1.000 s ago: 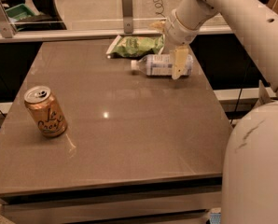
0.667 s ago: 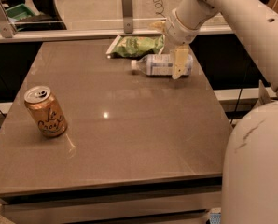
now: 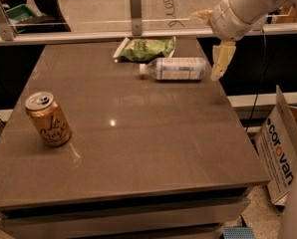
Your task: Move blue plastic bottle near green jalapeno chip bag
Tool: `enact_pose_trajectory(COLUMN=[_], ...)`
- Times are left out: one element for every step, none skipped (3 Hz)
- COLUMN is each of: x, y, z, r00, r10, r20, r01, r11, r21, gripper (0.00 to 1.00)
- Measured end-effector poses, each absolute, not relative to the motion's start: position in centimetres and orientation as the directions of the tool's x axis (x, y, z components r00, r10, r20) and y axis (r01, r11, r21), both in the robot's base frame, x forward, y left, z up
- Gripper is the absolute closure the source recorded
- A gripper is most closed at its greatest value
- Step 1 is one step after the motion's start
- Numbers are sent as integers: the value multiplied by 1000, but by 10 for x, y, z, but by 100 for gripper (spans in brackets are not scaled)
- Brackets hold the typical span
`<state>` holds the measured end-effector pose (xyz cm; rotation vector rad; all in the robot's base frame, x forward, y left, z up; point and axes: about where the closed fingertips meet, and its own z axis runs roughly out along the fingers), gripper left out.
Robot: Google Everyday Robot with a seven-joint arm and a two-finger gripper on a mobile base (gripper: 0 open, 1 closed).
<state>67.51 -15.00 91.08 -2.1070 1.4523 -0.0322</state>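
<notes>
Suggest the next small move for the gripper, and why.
Probably lift the gripper up and away. The clear plastic bottle with the pale blue label already lies on its side beside the light-green foil chip bag, and the open gripper hangs past its base end, holding nothing.

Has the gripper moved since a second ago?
Yes. The gripper has shifted right, off the base end of the blue plastic bottle, and now hangs just past it near the right edge of the table.
</notes>
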Motion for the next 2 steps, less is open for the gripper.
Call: enact_pose_trajectory(x=[639,639], y=[-202,-202], z=[933,933], r00=[332,332], r10=[-892,-892], r20=[-306,-306], r01=[-863,-863], r11=[-156,-156], r21=[-480,-480], gripper=[0,0])
